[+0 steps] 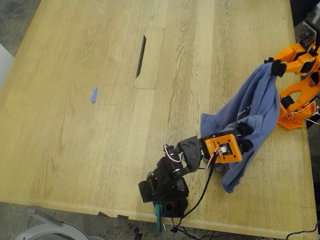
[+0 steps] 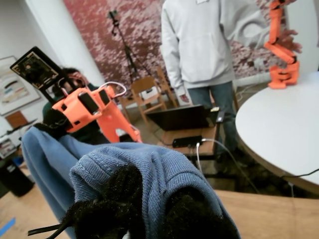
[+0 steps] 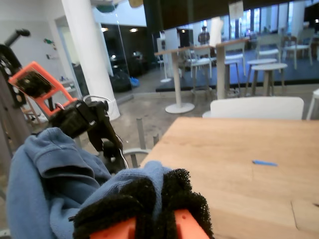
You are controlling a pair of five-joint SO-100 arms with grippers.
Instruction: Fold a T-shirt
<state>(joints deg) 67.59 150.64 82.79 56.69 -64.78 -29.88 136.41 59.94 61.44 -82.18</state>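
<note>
Above the table [image 1: 100, 125] edge, T-shirt [image 1: 255, 100] strung lengthwise from jaws to jaws, sagging between. Pinched tight in my first gripper [image 2: 154, 199] at the low end, in my second gripper [image 3: 159, 194] at the high end.

The light oak tabletop [image 1: 100, 130] carries a small blue scrap [image 1: 94, 95] and the T-shirt's [image 1: 252, 120] lower folds near the exterior view's right.
</note>
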